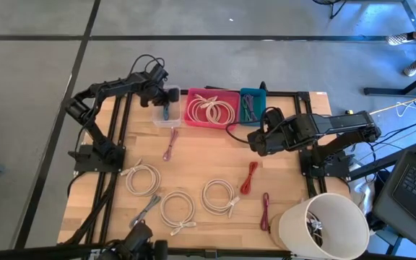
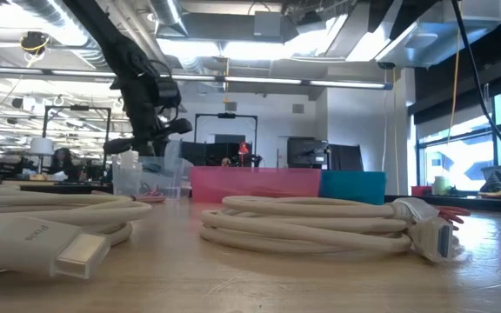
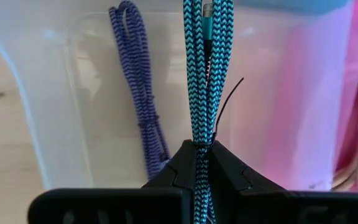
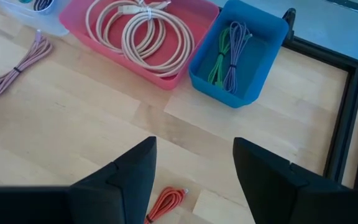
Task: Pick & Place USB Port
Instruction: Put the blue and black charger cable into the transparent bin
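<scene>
My left gripper stands over a clear plastic bin at the table's far edge, shut on a bundled teal braided USB cable. A purple braided cable lies on the floor of that bin. In the low view the left gripper hangs just above the clear bin. My right gripper waits open above the table's right middle, with nothing between its fingers. My left gripper pinches the teal cable's bundle of several strands between its two fingers, close to a black tie. The fingers point steeply down and lie across the bundle. The cable hangs below them into the clear bin; I cannot tell whether its end touches the floor.
A pink bin of white coiled cables and a blue bin with green and purple cables stand right of the clear bin. White coils, red cables and a pink cable lie on the table. A white bucket stands near right.
</scene>
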